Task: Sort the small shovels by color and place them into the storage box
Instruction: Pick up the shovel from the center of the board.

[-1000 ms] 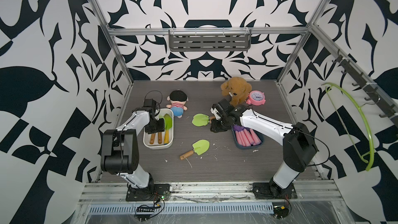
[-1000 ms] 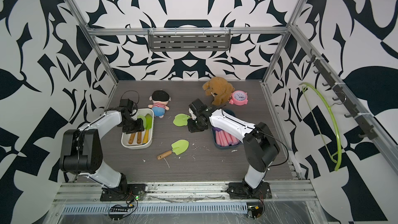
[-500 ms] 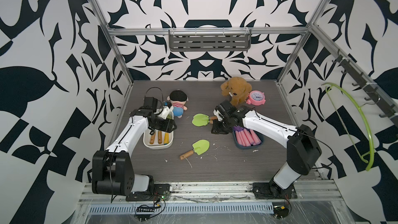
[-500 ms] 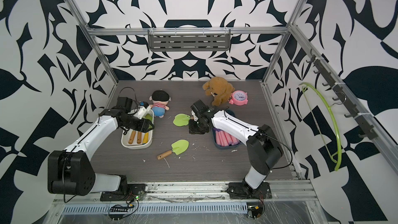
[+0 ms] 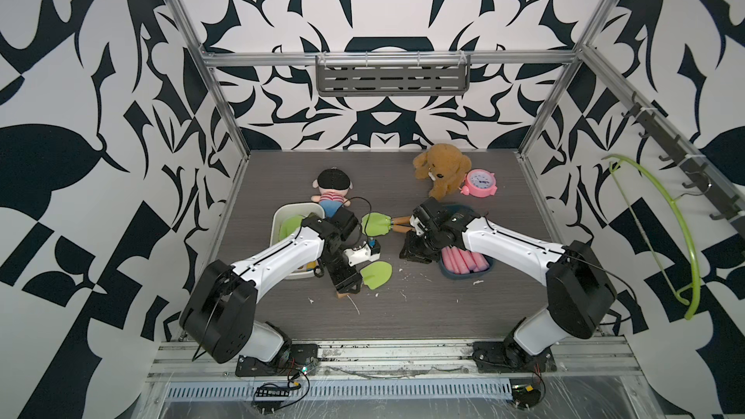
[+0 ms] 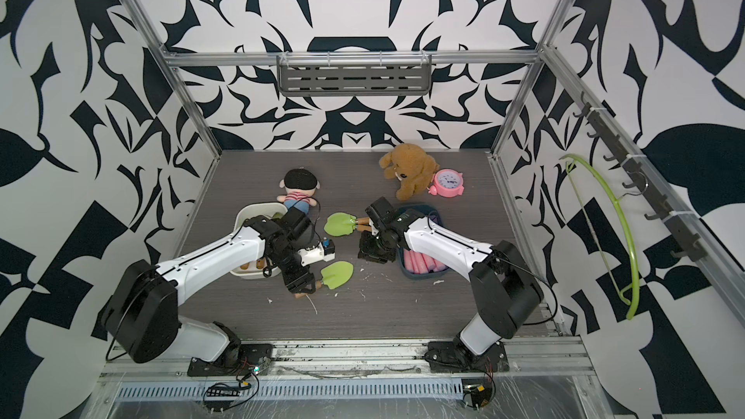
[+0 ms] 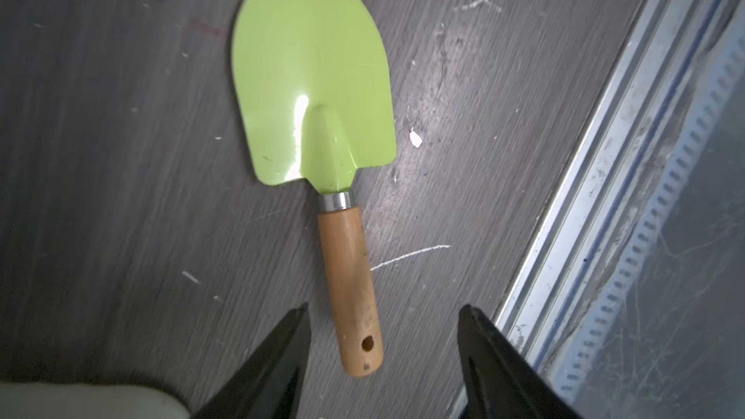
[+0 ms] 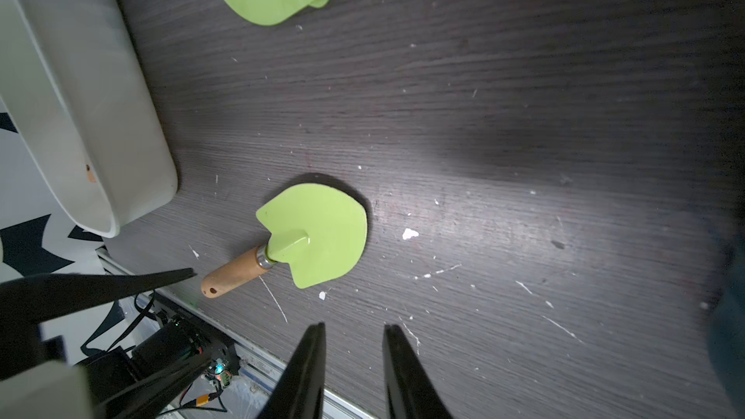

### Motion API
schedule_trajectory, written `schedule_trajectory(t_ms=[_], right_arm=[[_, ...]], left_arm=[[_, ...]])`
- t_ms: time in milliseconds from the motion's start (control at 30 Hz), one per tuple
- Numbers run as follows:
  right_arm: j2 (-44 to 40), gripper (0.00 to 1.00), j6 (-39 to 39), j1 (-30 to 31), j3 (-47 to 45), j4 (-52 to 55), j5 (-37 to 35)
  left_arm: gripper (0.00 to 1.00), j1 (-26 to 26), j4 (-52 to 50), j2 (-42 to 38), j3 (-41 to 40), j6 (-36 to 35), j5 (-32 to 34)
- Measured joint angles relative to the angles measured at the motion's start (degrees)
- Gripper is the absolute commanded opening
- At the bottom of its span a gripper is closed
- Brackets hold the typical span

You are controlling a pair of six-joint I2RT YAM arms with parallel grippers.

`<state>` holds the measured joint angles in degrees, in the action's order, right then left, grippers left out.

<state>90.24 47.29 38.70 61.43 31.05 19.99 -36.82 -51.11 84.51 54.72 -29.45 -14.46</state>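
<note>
- White oblong plastic storage box [image 5: 278, 217]: the landmark. Green blades and wooden handle ends show inside. The left arm crosses above it and hides most of the contents.
- Striped-shirt cloth doll [image 5: 332, 191]: just behind the box's far end.
- Left gripper [image 7: 383, 312]: off the box's near right corner. The jaws are spread wide and hold nothing. Its fingers [image 7: 282, 356] flank a handle end without touching it.
- Light green shovel with wooden handle [image 5: 377, 274]: flat on the dark table, just right of the box's near end, the task's loose piece.
- Two overlapping light green shovels [image 5: 377, 223]: right of the box's far end.
- Right gripper [image 8: 354, 330]: farther right; a narrow gap between the jaws, empty.
- Dark blue tray [image 5: 463, 276]: well right of the box. It holds pink handles and lies partly under the right arm.
- Brown plush dog [image 5: 441, 169], pink alarm clock [image 5: 481, 183]: right of the box and farther back.
</note>
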Motion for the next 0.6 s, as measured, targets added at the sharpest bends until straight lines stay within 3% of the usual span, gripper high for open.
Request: schedule_trajectory(t_ms=[433,600], right_arm=[[-0.15,0.3,0.61,-0.11,0.0,-0.94,-0.24],[-0.15,0.3,0.5,-0.22,0.0,-0.92,-0.5]], left_arm=[[0.62,-2.12,5.16,6.86,-0.87,1.66,8.09],[0.54,-3.02,6.8,9.6,-0.87,2.54,9.66]])
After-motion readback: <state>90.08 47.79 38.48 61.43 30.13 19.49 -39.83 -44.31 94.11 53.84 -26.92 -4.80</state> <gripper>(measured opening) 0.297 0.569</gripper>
